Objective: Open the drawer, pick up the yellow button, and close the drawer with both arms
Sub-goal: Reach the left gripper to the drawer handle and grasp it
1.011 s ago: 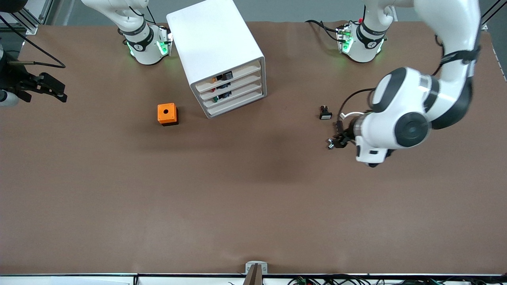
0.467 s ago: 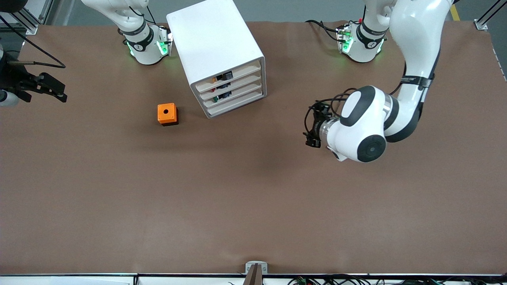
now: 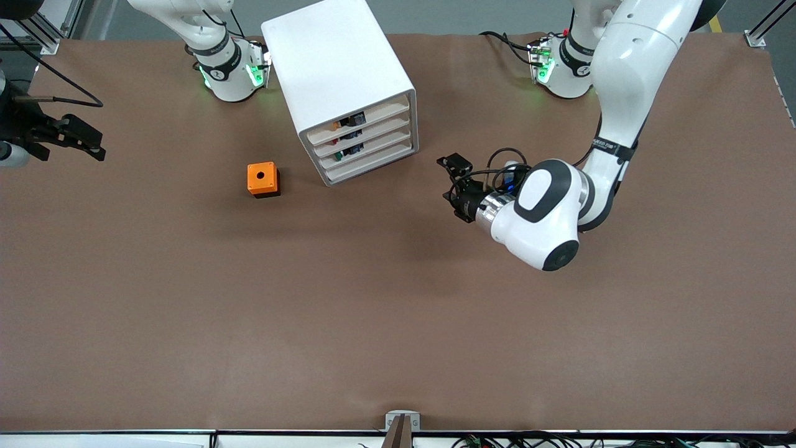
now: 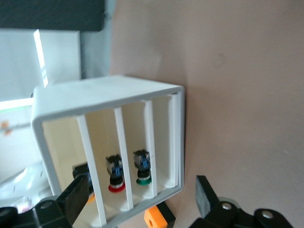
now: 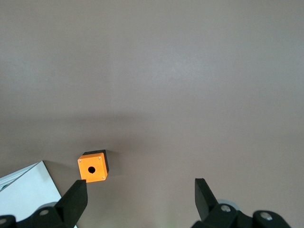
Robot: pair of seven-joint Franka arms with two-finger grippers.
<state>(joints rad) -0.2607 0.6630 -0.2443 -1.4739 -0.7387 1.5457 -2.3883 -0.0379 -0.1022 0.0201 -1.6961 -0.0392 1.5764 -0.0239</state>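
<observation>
The white cabinet [image 3: 336, 68] stands between the two arm bases. Its topmost drawer [image 3: 373, 116] sits flush with the three below. In that drawer the button [image 3: 336, 125] shows as a small orange cap. My left gripper [image 3: 449, 184] hovers open over the table in front of the drawers, a short gap away and facing them. In the left wrist view the drawer [image 4: 64, 142] is the slot beside one finger, which hides most of the button [image 4: 91, 199]; the left gripper [image 4: 142, 183] holds nothing. My right gripper [image 3: 98, 142] waits open and empty at the right arm's end [image 5: 140, 186].
An orange cube with a hole [image 3: 263, 179] [image 5: 92, 167] [image 4: 156, 219] sits beside the cabinet, nearer the front camera and toward the right arm's end. A red-capped button [image 4: 116, 186] and a green-capped one [image 4: 144, 180] lie in lower drawers. A metal bracket [image 3: 402, 422] marks the near edge.
The left arm has swung from the left arm's end of the table toward the cabinet, and its gripper has turned to face the drawer fronts. The right arm has not moved.
</observation>
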